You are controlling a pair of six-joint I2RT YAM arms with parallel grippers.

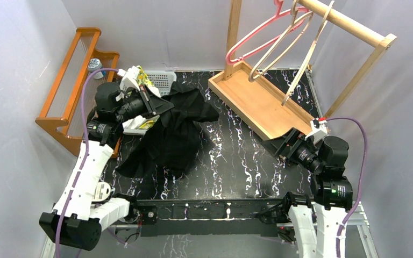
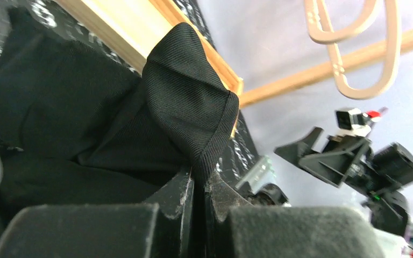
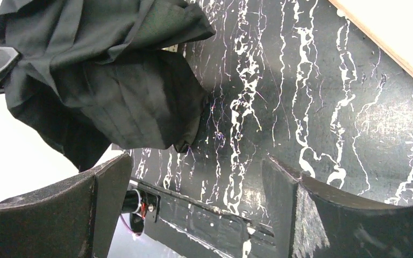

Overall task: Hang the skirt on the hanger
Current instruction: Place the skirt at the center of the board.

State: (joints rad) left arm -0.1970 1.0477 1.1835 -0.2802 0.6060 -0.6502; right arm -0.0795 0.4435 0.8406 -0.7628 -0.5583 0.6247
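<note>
The black skirt point(image 1: 172, 134) hangs from my left gripper over the dark marbled table, left of centre. My left gripper point(image 1: 158, 105) is shut on a fold of its hem, which sticks up between the fingers in the left wrist view point(image 2: 200, 180), where the skirt point(image 2: 188, 102) fills the left half. My right gripper point(image 1: 282, 144) is open and holds nothing. It hovers by the near end of the wooden stand base point(image 1: 258, 102). In the right wrist view the skirt point(image 3: 113, 91) sits well ahead of the open gripper point(image 3: 199, 177). A pink hanger point(image 1: 247, 40) and wooden hangers point(image 1: 287, 43) hang from the rail point(image 1: 349, 27).
An orange wooden rack point(image 1: 75, 80) leans at the far left. A white basket point(image 1: 161, 80) and a yellow-and-white packet point(image 1: 140, 126) sit beside the left arm. Grey walls close in on both sides.
</note>
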